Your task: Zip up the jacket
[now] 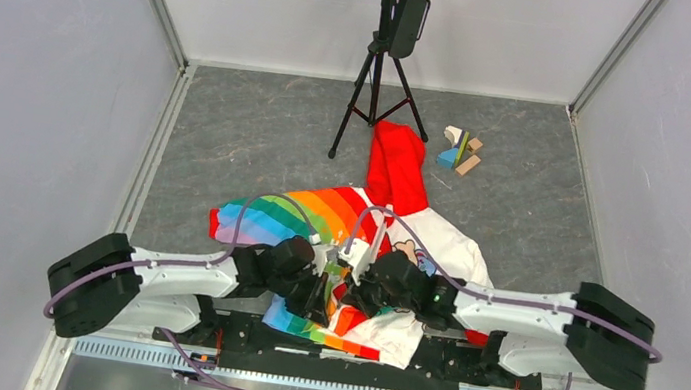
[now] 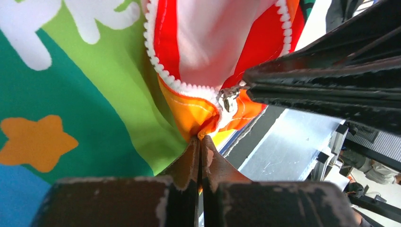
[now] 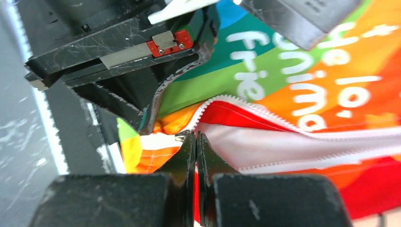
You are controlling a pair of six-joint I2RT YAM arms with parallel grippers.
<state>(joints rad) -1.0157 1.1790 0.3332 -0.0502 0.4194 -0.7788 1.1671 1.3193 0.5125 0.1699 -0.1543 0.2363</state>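
Black fingers of the left gripper (image 2: 200, 142) are pressed together. They pinch the orange bottom corner of the jacket (image 1: 338, 219). The right gripper (image 3: 195, 137) has its fingers pressed together too. They seem to pinch the little metal zipper pull (image 2: 229, 100) at the very bottom of the white zipper (image 2: 161, 71).

The jacket lies in the middle of the table (image 1: 228, 139), with its red hood (image 1: 398, 167) toward 12 o'clock and its hem at 6 o'clock by the arms. It looks soft, light and floppy. I think it will bunch up unless the hem is held tight while the pull goes up.

The table edge is close at 6 o'clock. Room is open toward 12 o'clock. But a tripod (image 1: 373, 83) stands at 11 o'clock from the hood, and some blocks (image 1: 461, 150) lie at 1 o'clock.
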